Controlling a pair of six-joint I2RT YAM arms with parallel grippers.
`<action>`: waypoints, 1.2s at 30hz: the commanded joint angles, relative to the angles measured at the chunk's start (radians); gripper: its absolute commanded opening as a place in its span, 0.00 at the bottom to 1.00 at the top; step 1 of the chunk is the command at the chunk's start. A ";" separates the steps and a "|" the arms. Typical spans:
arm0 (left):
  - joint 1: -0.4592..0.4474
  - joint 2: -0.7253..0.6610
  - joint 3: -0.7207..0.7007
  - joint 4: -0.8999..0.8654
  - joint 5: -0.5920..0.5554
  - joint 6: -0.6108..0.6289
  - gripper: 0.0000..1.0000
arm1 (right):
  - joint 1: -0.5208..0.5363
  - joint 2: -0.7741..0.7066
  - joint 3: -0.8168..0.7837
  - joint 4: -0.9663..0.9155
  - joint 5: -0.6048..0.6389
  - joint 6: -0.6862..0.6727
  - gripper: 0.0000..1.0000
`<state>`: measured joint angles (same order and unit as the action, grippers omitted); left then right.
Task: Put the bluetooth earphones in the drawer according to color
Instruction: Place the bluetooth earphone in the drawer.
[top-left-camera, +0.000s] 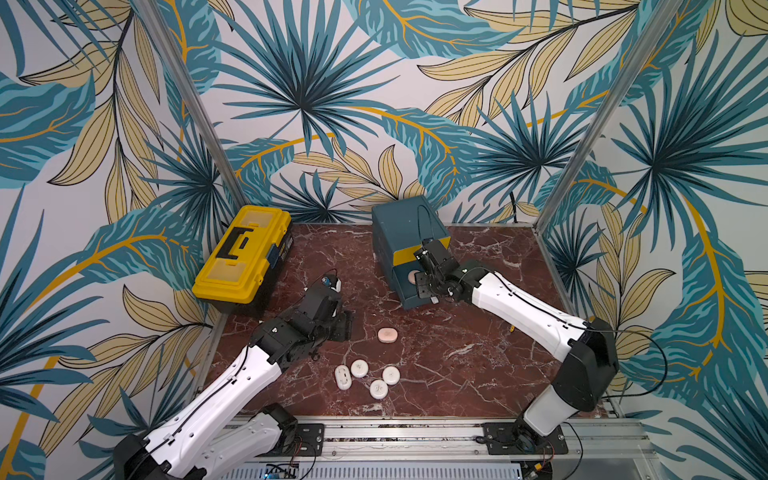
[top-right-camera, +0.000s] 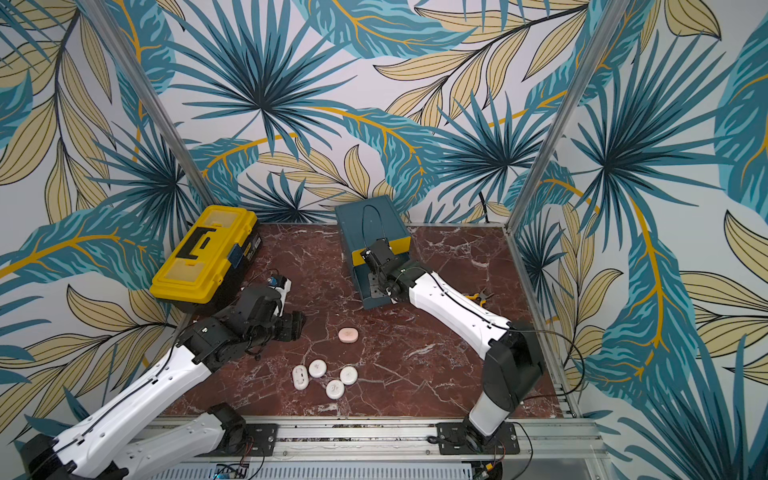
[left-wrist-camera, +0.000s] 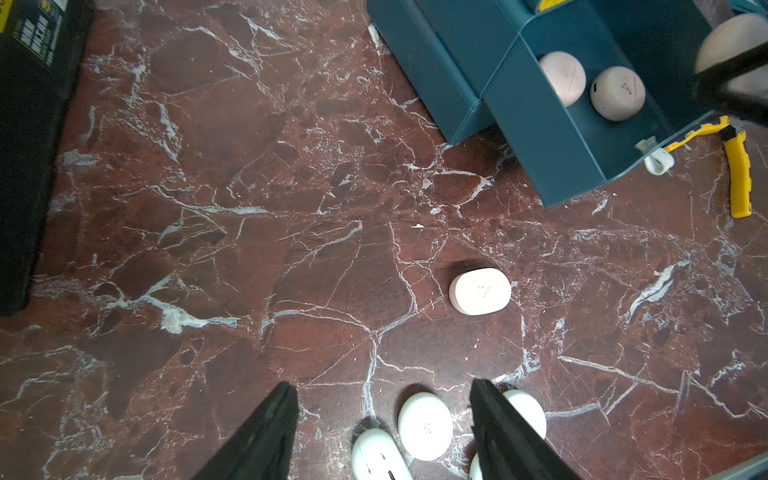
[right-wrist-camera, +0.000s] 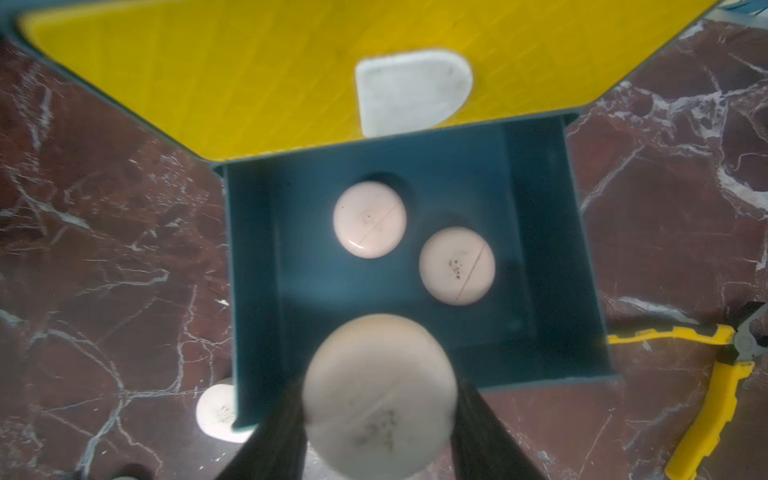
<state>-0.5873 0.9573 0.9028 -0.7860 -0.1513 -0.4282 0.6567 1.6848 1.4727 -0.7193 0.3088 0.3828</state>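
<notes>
One case (right-wrist-camera: 380, 374), seemingly in right claw (right-wrist-camera: 379, 399)

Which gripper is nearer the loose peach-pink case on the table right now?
Left. The left gripper hovers open just short of the peach-pink case; the right gripper is off over the open drawer, gripping another pink case.

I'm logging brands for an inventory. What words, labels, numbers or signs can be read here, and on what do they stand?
No text can be read as words.
Toolbox label: white and yellow print, too blurred to read.
Marks on the peach cases in the drawer and on the held peach case: dark specks, unreadable.
Marks on the white cases: tiny dots, too small to read.
</notes>
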 joint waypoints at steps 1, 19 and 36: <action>0.004 -0.024 -0.015 -0.004 -0.020 -0.004 0.71 | -0.049 0.038 0.024 0.022 -0.019 -0.026 0.47; 0.004 0.015 -0.016 0.010 -0.015 0.000 0.71 | -0.175 0.236 0.114 0.105 -0.070 -0.092 0.48; 0.004 0.039 0.015 -0.010 -0.010 0.011 0.71 | -0.177 0.229 0.094 0.165 -0.084 -0.090 0.62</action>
<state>-0.5873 0.9932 0.9031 -0.7856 -0.1570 -0.4271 0.4812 1.8965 1.5688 -0.6071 0.2371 0.3058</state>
